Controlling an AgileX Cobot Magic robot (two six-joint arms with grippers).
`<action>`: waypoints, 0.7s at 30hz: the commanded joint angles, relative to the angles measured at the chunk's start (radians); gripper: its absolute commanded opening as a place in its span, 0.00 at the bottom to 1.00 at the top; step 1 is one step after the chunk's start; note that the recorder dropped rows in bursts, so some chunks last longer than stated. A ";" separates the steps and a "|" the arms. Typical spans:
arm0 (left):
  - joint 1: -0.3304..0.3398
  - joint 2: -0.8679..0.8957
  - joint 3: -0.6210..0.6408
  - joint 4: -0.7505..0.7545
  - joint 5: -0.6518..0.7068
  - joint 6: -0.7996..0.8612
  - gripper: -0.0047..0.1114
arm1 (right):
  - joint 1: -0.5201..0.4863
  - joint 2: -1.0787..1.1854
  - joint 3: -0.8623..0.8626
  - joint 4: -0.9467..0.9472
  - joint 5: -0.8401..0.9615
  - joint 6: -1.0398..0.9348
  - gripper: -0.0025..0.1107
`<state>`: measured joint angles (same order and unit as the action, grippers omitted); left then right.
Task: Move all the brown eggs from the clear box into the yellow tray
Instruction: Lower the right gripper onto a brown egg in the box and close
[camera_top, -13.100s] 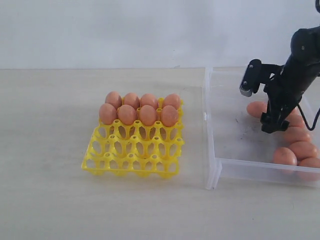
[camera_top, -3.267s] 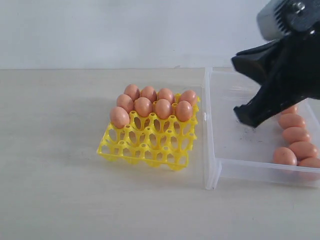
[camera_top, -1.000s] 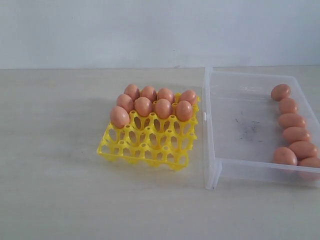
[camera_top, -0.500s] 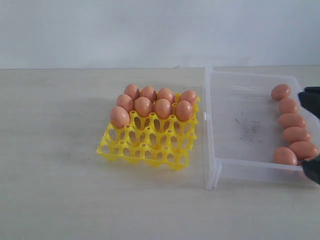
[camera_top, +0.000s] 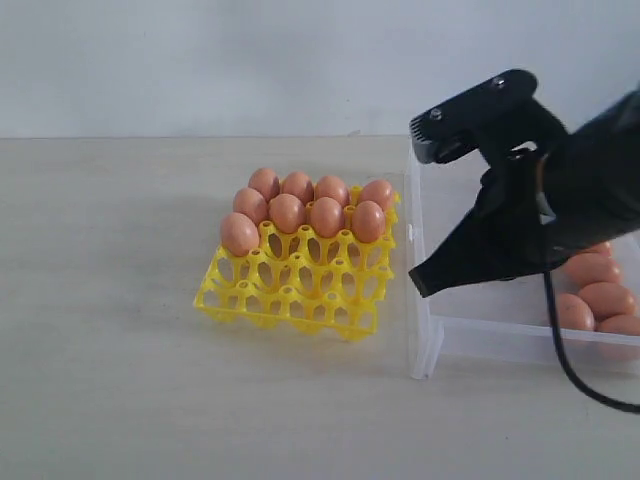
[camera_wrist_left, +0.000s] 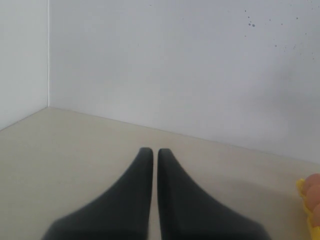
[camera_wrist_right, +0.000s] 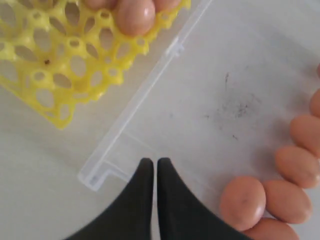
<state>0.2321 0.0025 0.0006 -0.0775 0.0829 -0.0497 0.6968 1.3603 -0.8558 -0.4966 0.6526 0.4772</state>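
Note:
The yellow tray (camera_top: 290, 298) sits left of the clear box (camera_top: 470, 336). Several brown eggs (camera_top: 286, 212) fill its far cups, and its near cups are bare. More brown eggs (camera_top: 592, 268) lie along the box's right side, partly hidden by my right arm. My right gripper (camera_top: 418, 287) hangs shut and empty over the box's left part, near its front left corner. The right wrist view shows its fingertips (camera_wrist_right: 151, 161) above the box wall (camera_wrist_right: 150, 85), with eggs (camera_wrist_right: 243, 202) off to one side. My left gripper (camera_wrist_left: 152, 150) is shut and empty.
A pale table runs around tray and box, with a white wall (camera_top: 250, 60) behind. In the left wrist view a corner of the yellow tray (camera_wrist_left: 301, 186) with an egg (camera_wrist_left: 314, 184) shows at the picture's edge. Dark smudges (camera_wrist_right: 235, 107) mark the box floor.
My right arm has swung in from the right and now hangs over the left part of the box. Eggs, tray and box have stayed put.

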 joint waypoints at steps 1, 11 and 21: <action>0.002 -0.002 -0.001 -0.009 -0.007 -0.009 0.07 | -0.115 0.171 -0.131 0.078 0.176 -0.076 0.02; 0.002 -0.002 -0.001 -0.009 -0.007 -0.009 0.07 | -0.508 0.289 -0.203 0.437 0.270 -0.530 0.02; 0.002 -0.002 -0.001 -0.009 -0.007 -0.009 0.07 | -0.508 0.344 -0.203 0.394 0.249 -0.244 0.49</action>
<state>0.2321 0.0025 0.0006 -0.0775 0.0829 -0.0497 0.1987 1.6757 -1.0545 -0.0664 0.8698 0.1965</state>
